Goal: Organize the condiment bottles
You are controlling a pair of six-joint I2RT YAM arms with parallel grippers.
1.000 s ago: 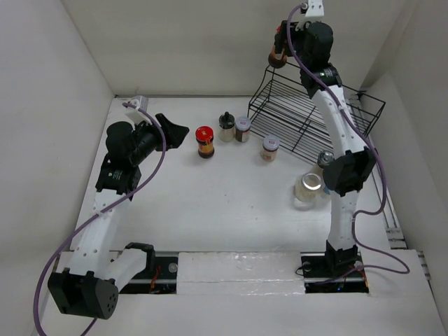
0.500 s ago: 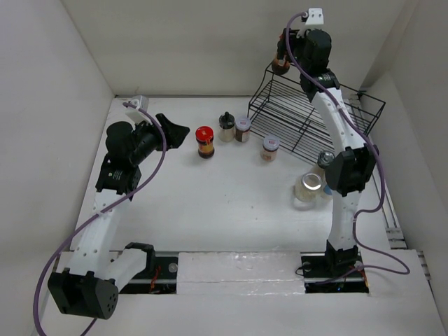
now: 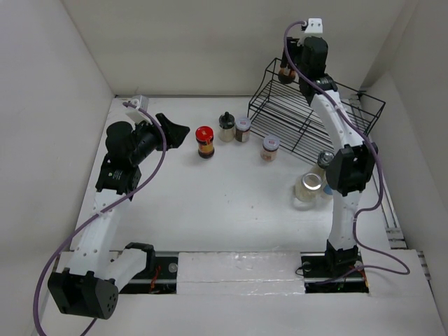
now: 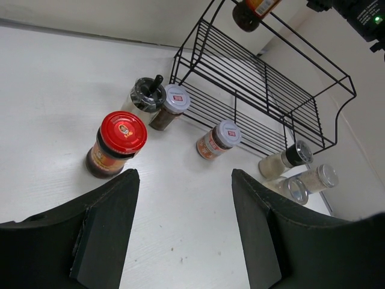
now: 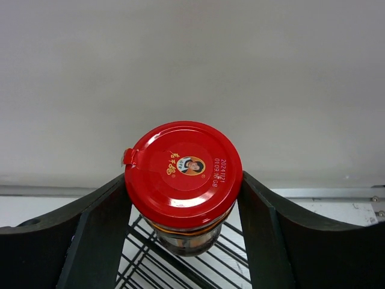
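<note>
Now, top external view: the right gripper (image 3: 285,70) sits high at the far-left corner of the black wire rack (image 3: 329,122), clenched on a dark-filled red-capped jar (image 3: 283,73). The jar is upright, long axis vertical, level with the rack's upper tier. Whether its base touches the wires cannot be told from here. The left gripper (image 3: 173,131) hangs over the table's left side, released, nothing in it. Just ahead of it stands the second red-capped jar (image 3: 204,141). To the right of that are a black-lidded jar (image 3: 226,126) and a grey-lidded jar (image 3: 242,128) close together, then a labelled jar (image 3: 270,148) in front of the rack.

Left wrist view: the fingers (image 4: 105,229) are spread wide, and the second red-capped jar stands upright ahead, left of the gap's centre. At the rack's right foot are a black-capped pale jar (image 4: 281,161) and two silver-lidded jars (image 4: 313,177); I cannot tell whether these stand or lie. The held jar shows at the top edge, above the rack's top rail.

Right wrist view: the red cap (image 5: 183,171) fills the gap, with both pads (image 5: 99,235) against its rim. Rack wires run directly beneath the jar body.

Judgement: this is the placing step. The shelf lies straight below the jar along its long axis, so the move calls for a vertical descent and then a release. Only the right arm is in reach; the left is well apart. Risk: the base could catch between wires and tip the jar.
</note>
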